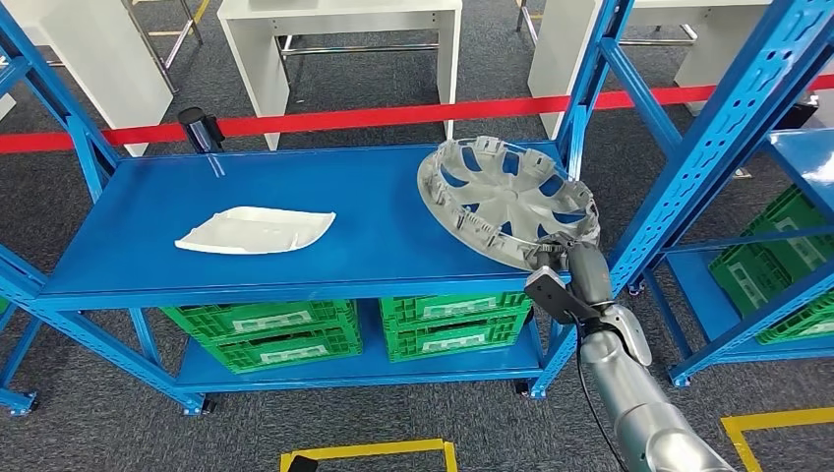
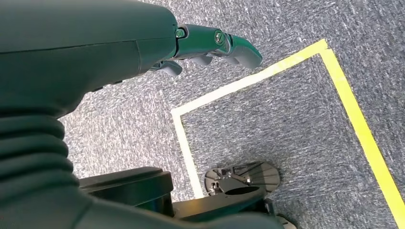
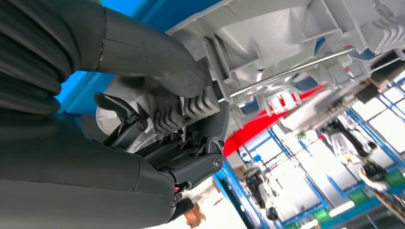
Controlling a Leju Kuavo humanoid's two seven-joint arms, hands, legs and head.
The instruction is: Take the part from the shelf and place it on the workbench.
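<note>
- Silver-grey wheel cover (image 1: 508, 200) sits tilted at the right end of the blue shelf (image 1: 295, 197).
- Right hand (image 1: 563, 264) grips its near rim, thumb (image 3: 162, 67) clamped over it.
- Left hand (image 2: 210, 45) holds nothing, fingers loosely extended.

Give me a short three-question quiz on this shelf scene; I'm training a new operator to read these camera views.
1. True or false: the right hand grips the near rim of the round grey plastic wheel cover.
2. Which lies left of the wheel cover on the blue metal shelf? A) white curved plastic panel B) green crate C) red belt
3. Fill in: the left hand hangs over grey carpet, holding ____.

Key: 1 true; 2 A; 3 nothing.
</note>
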